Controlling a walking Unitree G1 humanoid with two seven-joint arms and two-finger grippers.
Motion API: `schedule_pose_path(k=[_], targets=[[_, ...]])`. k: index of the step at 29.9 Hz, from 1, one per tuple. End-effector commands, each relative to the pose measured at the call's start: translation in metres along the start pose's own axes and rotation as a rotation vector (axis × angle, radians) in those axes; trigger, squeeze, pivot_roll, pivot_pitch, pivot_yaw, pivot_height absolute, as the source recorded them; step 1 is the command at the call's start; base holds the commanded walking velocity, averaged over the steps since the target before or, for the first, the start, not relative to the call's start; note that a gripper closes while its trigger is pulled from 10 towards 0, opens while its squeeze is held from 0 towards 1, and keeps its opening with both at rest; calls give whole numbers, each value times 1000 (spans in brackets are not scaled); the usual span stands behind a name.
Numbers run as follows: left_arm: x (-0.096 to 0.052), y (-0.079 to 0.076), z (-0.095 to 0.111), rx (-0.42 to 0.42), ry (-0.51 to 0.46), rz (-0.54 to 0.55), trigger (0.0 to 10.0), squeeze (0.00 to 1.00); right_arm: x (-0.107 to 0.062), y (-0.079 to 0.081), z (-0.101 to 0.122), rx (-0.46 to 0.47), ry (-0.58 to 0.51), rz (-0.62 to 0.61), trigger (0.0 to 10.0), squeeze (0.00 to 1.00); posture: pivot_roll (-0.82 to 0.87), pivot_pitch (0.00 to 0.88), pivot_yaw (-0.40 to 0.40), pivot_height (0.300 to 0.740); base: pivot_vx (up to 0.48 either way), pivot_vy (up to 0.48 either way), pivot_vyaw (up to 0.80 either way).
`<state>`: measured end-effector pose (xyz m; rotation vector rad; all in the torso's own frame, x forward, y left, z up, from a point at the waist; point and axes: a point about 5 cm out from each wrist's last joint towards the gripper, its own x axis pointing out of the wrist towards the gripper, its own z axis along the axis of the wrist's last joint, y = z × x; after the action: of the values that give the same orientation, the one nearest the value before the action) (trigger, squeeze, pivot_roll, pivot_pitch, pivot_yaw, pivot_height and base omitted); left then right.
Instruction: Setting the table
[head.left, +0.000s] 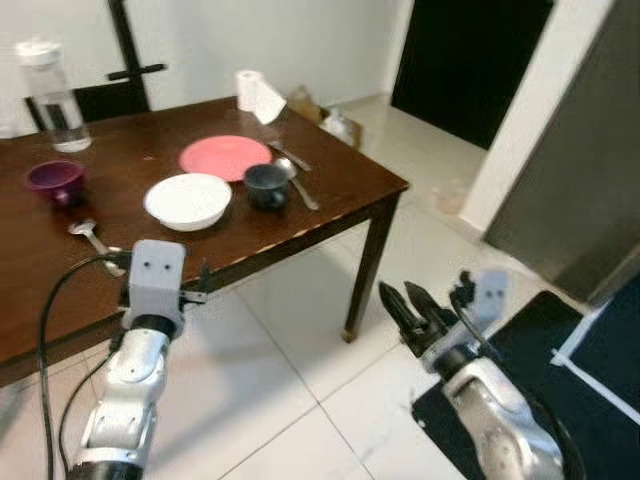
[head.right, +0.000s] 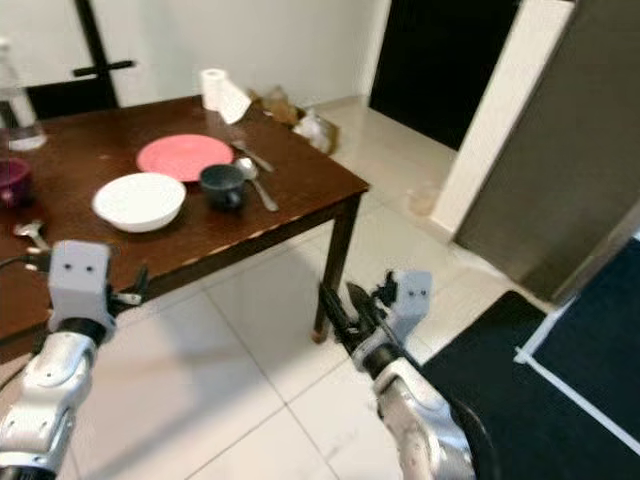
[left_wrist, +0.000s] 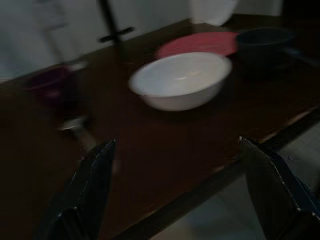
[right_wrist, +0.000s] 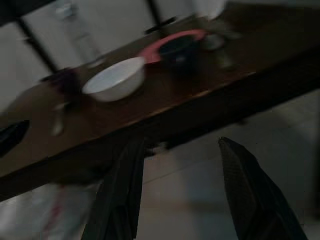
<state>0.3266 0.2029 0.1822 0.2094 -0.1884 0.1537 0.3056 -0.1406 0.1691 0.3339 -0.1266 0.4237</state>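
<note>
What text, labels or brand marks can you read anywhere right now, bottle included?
None can be read.
Water bottle: no label legible on it.
White bowl, pink plate, dark cup, purple cup: plain, no print visible.
Paper roll: unmarked.

The left tool (left_wrist: 182, 192) has its two black fingers (left_wrist: 87, 192) spread wide apart at the lower left and lower right of the frame, holding nothing, over the near edge of the dark wooden desk (left_wrist: 165, 145). A white bowl (left_wrist: 180, 80) sits in the upper middle, with a pink plate (left_wrist: 197, 44) behind it and a dark cup (left_wrist: 262, 42) at the upper right. A purple cup (left_wrist: 50, 85) stands blurred at the left, with a spoon (left_wrist: 75, 125) just below it.
</note>
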Motion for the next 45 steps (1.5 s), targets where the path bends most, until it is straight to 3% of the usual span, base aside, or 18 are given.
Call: schedule_pose_path(k=[1,19,24,30,45], targets=[[-3,-3,-5,10,15,-9,10000,0,-4,-4,-5,9,11,-19,10000,0,36,94,17,740,0,0,769],[-1,-5,-8,13,44,-14,10000,0,-4,-3,-8,23,8,-21,10000,0,45,93,28,740,0,0,769],[3,-5,-8,32,45,-7,10000,0,-2,-11,-2,18,-39,-122,10000,0,44,91,29,740,0,0,649],[10,-8,0,31,14,-15,10000,0,-1,-24,18,5,-145,-236,10000,0,43,89,31,740,472,0,0],[12,-11,6,44,-24,-42,10000,0,4,-13,22,-1,-184,-182,10000,0,47,89,41,740,472,0,0]])
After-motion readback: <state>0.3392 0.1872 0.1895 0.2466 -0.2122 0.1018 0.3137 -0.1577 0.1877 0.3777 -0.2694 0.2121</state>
